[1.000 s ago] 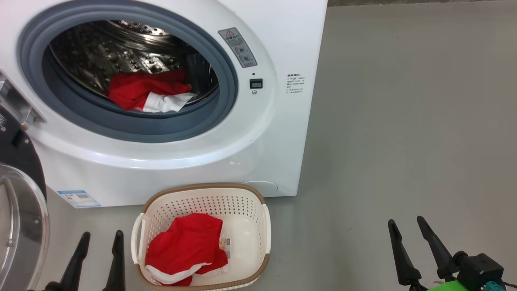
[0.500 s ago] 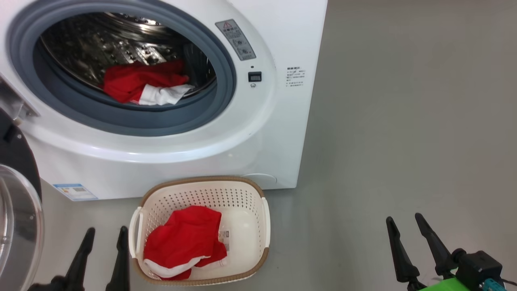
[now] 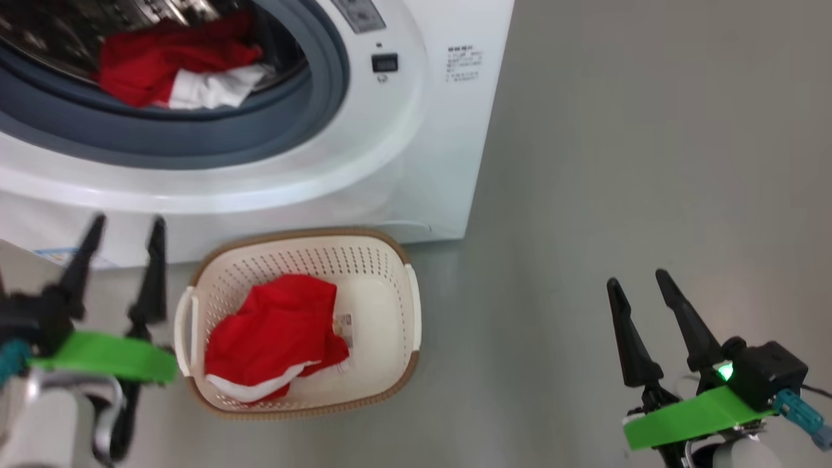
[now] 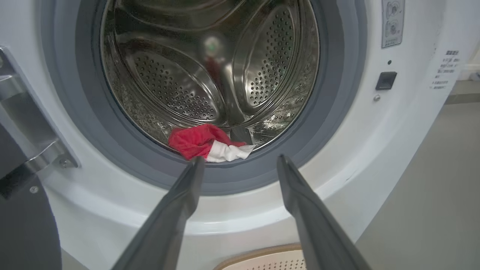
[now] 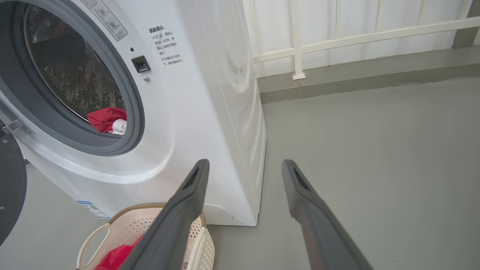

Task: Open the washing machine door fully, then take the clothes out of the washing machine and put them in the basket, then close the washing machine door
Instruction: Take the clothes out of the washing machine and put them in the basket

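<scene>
A white front-loading washing machine (image 3: 422,130) stands on a grey floor (image 3: 617,162) with its round opening uncovered. Its door (image 5: 9,187), black-rimmed, hangs open at the machine's left side, and only part of it is visible at the edge of both wrist views.

The clothes (image 3: 149,58), red with white trim, lie in two places. One bundle sits at the bottom front of the steel drum (image 4: 210,75), just behind the grey rubber seal (image 3: 195,140). Another red bundle lies in the left half of the basket (image 3: 299,235), beside a small paper label (image 3: 343,325). The basket is cream plastic with perforated sides and a brown rim. It stands on the floor directly in front of the machine, below the opening.

The left gripper (image 3: 128,223) is just to the left of the basket and slightly blurred in the head view. Its jaws are wide apart and hold nothing. Its fingers point towards the machine's front. In the left wrist view they frame the lower edge of the opening, with one fingertip showing just below the red bundle in the drum.

The right gripper (image 3: 637,278) hovers over bare floor, well to the right of the basket and the machine. Its jaws are also wide apart and empty. The right wrist view looks past the machine's right corner to a white railing (image 5: 356,33) at the back.
</scene>
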